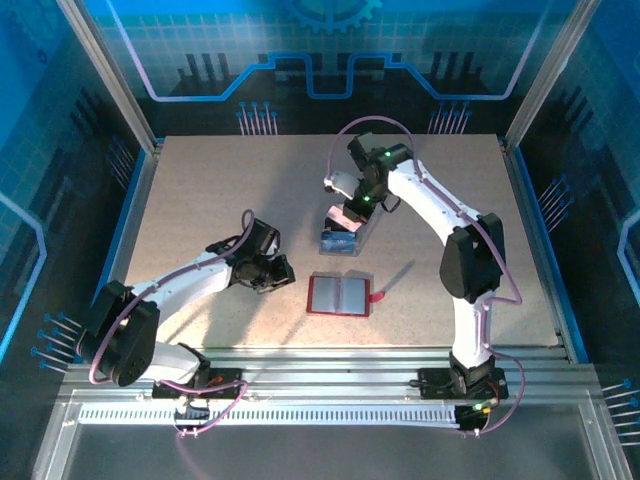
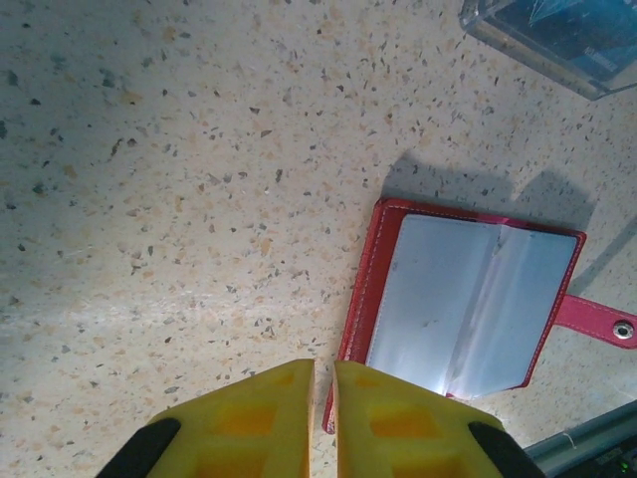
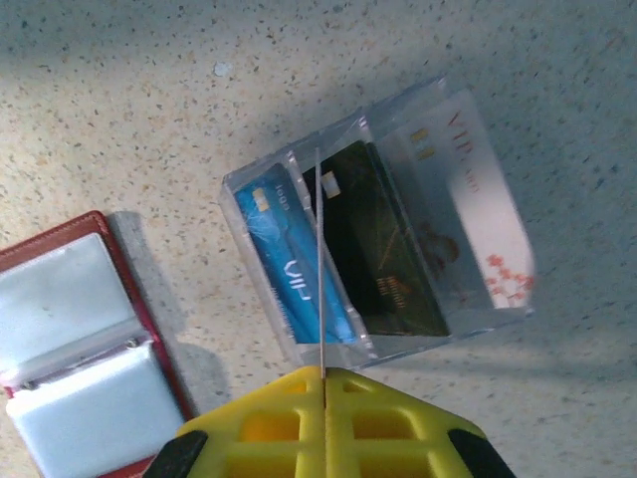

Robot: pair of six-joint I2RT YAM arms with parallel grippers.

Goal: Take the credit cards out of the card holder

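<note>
Right jaws [image 3: 323, 374] are pinched tight on one thin card [image 3: 319, 249]. The right wrist cam gives it to me edge-on, a pale line running toward 12 o'clock across the clear tray [image 3: 398, 100], so I can't tell its colour. Left jaws [image 2: 323, 370] are cracked open just a sliver with nothing in them, and the desk [image 2: 149, 149] shows through the slit.

In the top cam the card holder [image 1: 340, 295] lies open and flat near the front middle of the desk, with the strap tab [image 1: 378, 296] poking out at its 3 o'clock. The left jaws sit at its 9 o'clock, near but apart. The tray is at its 12 o'clock with the right jaws over it, and from up there the tray reads as a blue smudge.

The right wrist cam is where the credit cards [image 3: 383, 249] in the tray actually sort out. There's a blue card [image 3: 299, 269] on the 9 o'clock side, a black card [image 3: 388, 289] in the middle and a pale card [image 3: 468, 219] with VIP lettering on the 3 o'clock side. The holder sits off at the tray's 8 o'clock.

The left wrist cam has the best look at the holder, which is at 1 o'clock from the jaws. It shows two greyish see-through pockets, a red stitched border and a metal snap on the tab. Its near corner is right by the jaw tip, but I can't tell if they're touching. A corner of the tray shows far out at 2 o'clock.
</note>
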